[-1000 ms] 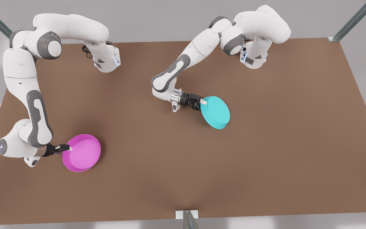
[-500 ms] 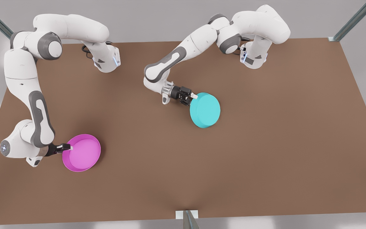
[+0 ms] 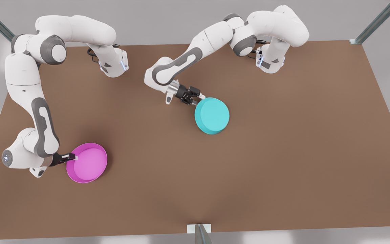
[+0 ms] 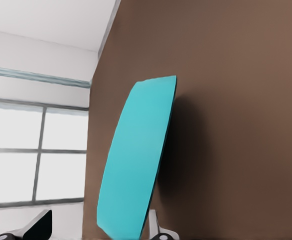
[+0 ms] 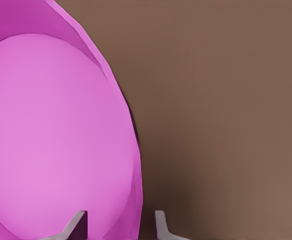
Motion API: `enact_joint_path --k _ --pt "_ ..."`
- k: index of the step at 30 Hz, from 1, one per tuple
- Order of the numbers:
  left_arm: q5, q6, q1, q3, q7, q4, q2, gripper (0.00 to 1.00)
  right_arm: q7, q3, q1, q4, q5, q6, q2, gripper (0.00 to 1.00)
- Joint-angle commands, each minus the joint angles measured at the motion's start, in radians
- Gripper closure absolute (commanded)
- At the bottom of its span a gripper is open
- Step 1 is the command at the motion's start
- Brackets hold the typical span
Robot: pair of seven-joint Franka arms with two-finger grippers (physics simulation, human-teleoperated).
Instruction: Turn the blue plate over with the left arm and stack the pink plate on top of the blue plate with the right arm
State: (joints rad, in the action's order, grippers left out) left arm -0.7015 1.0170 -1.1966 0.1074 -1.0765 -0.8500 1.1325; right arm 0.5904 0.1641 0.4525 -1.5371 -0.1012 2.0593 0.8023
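I see the left gripper (image 3: 200, 98) near the middle of the brown table (image 3: 283, 152). It is open wide at the rim of the blue plate (image 3: 212, 116), with one finger on each side of the rim. The blue plate is upside down, with its flat bottom facing up. I cannot tell if it sits on the table or hangs just above it.

At the front view's left, my right gripper (image 3: 74, 157) has its fingers around the rim of the pink plate (image 3: 88, 163). The pink plate lies on the table with its open side up. The two plates are well apart.
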Motion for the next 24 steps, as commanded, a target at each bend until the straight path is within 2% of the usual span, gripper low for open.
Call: enact_joint_path --k 1,4,5,9,11,12,15,17,22,23,24 --pt "0.148 0.000 0.000 0.000 -0.013 0.018 0.000 0.05 0.000 0.000 0.000 0.000 0.000 -0.001 0.000 0.51" --pt "0.422 0.135 0.071 -0.002 -0.232 0.060 -0.103 0.04 0.002 0.000 0.000 0.003 0.000 -0.001 0.000 0.67" --pt "0.528 0.156 0.127 -0.002 -0.258 0.060 -0.160 0.04 0.002 0.000 0.000 0.003 0.000 0.001 0.000 0.69" --pt "0.773 0.181 0.489 -0.002 -0.276 0.060 -0.333 0.00 0.003 0.000 0.000 0.003 0.000 0.001 0.000 0.76" --pt "0.870 0.201 0.785 -0.002 -0.264 0.060 -0.373 0.00 0.003 0.000 0.000 0.003 0.000 -0.001 0.000 0.79" --pt "0.887 0.218 0.874 -0.002 -0.205 0.060 -0.375 0.00 0.005 0.000 0.000 0.003 0.000 -0.001 0.000 0.79" --pt "0.870 0.212 1.084 -0.008 0.306 0.058 -0.376 0.00 0.006 0.000 0.000 0.003 0.000 -0.001 -0.002 0.79" --pt "0.780 0.175 1.154 -0.008 0.599 0.058 -0.401 0.00 0.006 0.000 -0.002 0.005 0.000 -0.001 -0.002 0.79" --pt "0.755 0.104 1.198 -0.020 0.843 0.032 -0.543 0.00 -0.006 0.006 -0.020 0.017 -0.006 -0.037 -0.012 0.79" --pt "0.715 0.135 1.198 -0.020 0.912 -0.101 -0.649 0.00 -0.012 0.006 -0.037 0.046 -0.012 -0.094 -0.015 0.79" --pt "0.706 0.256 1.194 -0.060 1.024 -0.331 -0.815 0.00 -0.040 0.008 -0.054 0.049 -0.014 -0.120 -0.018 0.79"
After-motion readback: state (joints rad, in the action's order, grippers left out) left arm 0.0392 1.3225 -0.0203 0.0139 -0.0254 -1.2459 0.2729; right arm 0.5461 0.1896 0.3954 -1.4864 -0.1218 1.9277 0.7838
